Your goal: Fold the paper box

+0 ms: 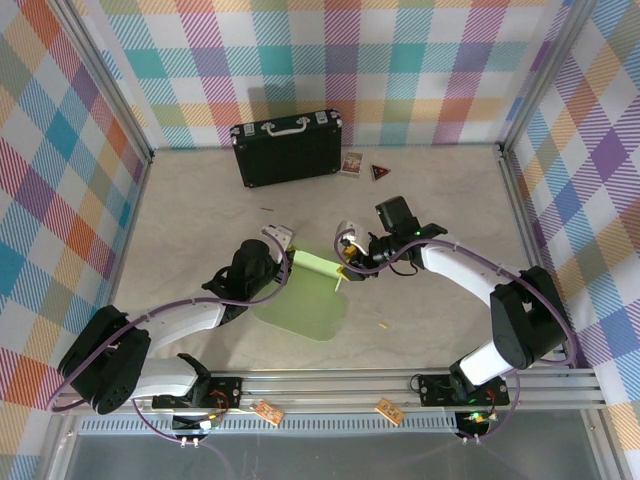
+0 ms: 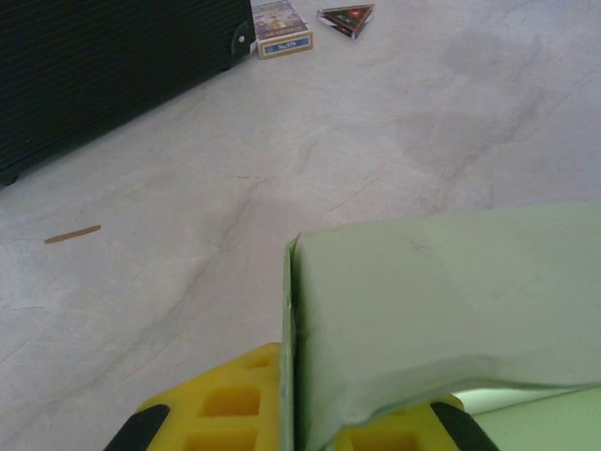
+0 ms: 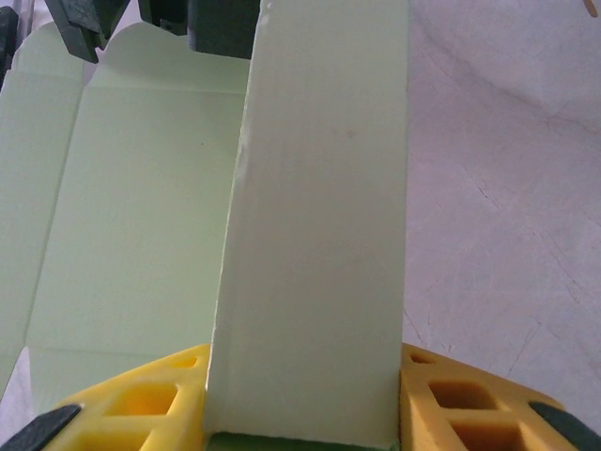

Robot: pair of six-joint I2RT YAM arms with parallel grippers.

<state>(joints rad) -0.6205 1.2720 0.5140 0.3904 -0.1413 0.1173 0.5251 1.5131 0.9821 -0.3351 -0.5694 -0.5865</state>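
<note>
Yellow fingertip pads [image 3: 155,404] of the right gripper [image 3: 300,413] clamp a raised panel of the pale green thin-card paper box [image 1: 305,300], lying mid-table between both arms. Left gripper [image 2: 282,413] sits at its opposite flap; its grip I cannot tell.

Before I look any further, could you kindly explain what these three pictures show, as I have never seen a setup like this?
Two robot arms sit bolted at the near edge of a pale table. The top picture looks down from above and behind them; the other two come from cameras on each wrist, so the yellow pads at the bottom are that arm's own fingers.

A light-green paper box, not yet folded up, lies between the arms. The left gripper and the right gripper each pinch a raised flap.

At the back stand a black case, a small card pack and a dark triangular piece.
</note>
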